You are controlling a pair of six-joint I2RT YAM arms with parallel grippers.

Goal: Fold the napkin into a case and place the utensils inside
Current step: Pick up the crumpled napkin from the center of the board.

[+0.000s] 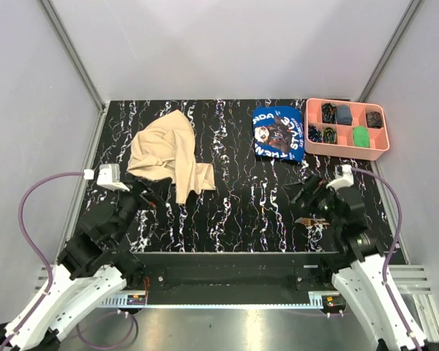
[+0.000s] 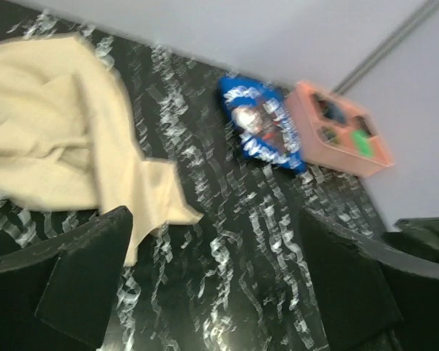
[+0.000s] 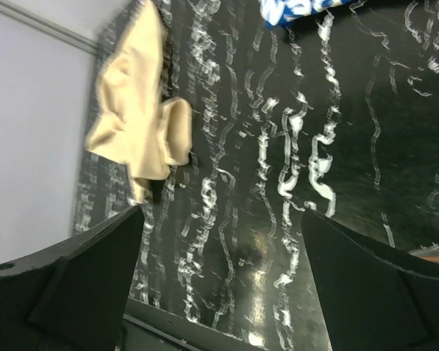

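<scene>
Left gripper [image 2: 214, 227]: jaws spread wide, nothing between them, the two black fingers [image 2: 80, 285] hanging well above the black tabletop veined with white [image 1: 241, 197]. Right gripper [image 3: 223, 219]: jaws likewise wide apart and empty, well above the same surface on the right side. Large plain beige-tan soft cloth napkin [image 1: 164, 153]: loose and crumpled in a rumpled heap, not folded, lying on the left far part of the table, one narrower flap trailing toward the near edge and ending close to the left gripper; well apart from the right gripper. Blue printed cloth with cartoon figures [image 1: 278, 133]: bunched flat at the far right of centre. Pink plastic compartment tray [image 1: 347, 150]: at the far right corner, just beside the blue cloth, its cells holding small dark items and one green one.
</scene>
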